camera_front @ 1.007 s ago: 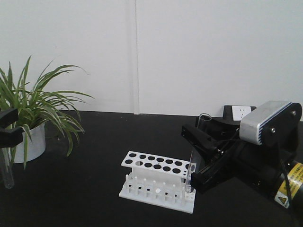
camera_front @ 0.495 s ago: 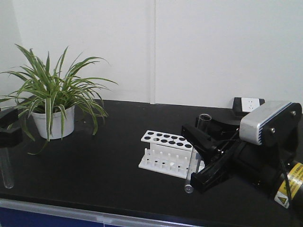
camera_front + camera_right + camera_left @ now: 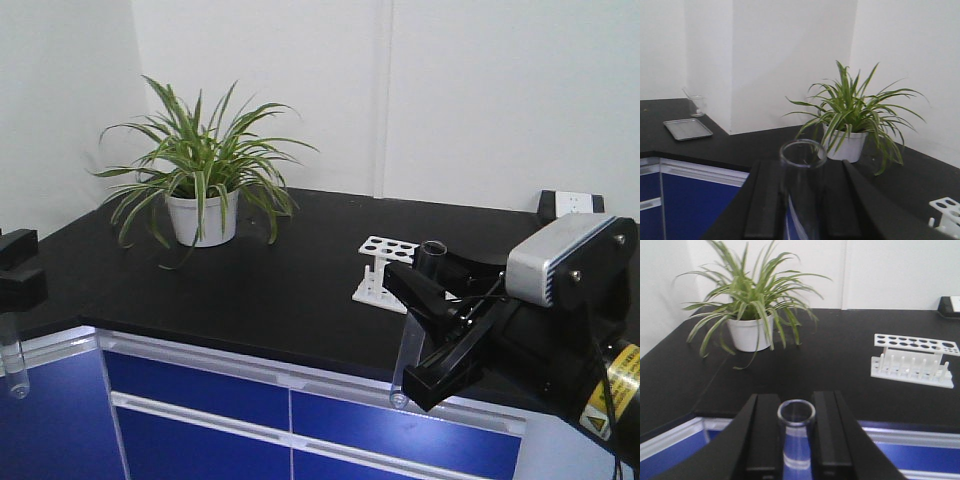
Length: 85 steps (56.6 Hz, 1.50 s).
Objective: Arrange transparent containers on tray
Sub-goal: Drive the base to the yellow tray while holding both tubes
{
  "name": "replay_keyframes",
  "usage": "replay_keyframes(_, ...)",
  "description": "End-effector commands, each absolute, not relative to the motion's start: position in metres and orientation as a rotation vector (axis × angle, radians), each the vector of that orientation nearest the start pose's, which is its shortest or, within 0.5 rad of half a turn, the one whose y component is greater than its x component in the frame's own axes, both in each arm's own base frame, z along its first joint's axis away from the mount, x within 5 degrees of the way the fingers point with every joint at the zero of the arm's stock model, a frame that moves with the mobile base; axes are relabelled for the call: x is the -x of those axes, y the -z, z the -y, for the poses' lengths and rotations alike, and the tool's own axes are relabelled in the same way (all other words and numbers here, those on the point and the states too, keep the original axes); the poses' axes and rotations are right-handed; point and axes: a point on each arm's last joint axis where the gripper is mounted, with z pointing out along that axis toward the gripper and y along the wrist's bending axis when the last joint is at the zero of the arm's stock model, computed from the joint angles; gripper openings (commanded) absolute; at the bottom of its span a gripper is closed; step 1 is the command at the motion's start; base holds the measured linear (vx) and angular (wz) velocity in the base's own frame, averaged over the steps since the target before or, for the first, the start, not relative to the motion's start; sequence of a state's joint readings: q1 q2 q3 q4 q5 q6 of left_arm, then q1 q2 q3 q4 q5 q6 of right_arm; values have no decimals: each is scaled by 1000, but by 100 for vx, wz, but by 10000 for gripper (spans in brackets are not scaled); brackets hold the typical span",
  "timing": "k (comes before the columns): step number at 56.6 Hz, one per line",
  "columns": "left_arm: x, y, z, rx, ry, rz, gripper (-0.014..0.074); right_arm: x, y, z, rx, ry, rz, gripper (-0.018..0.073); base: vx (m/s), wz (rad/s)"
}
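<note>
Not a word here can actually be read. Low on the right arm [image 3: 545, 365], near the picture's edge in the front view, sits a yellow sticker [image 3: 624, 372] with a few lines of black print, too small and blurred to make out. Just below it is a white label [image 3: 598, 426] bearing what looks like a yellow warning triangle, its symbol unclear.

rack [image 3: 386, 266] and plant [image 3: 200, 165] now farther off; blue cabinet fronts [image 3: 200, 400] have appeared
</note>
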<state>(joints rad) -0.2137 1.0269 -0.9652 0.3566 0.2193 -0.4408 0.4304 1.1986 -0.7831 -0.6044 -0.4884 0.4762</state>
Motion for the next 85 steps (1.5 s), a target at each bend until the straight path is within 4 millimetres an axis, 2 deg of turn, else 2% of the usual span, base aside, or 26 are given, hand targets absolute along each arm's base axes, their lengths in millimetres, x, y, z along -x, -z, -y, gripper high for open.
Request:
replay_keyframes(1, -218, -418, 44, -61, 200, -1635, -3, -224, -370, -132, 567, -526, -1273, -11, -32, 27)
replay_keyframes(45, -218, -418, 44, -61, 200, -1635, -3, -224, -370, -132, 567, -525, -1274, -11, -31, 31)
replay_keyframes(85, -218, -418, 44, -61, 200, -1635, -3, -224, -370, -132, 567, -526, -1273, -11, -19, 54)
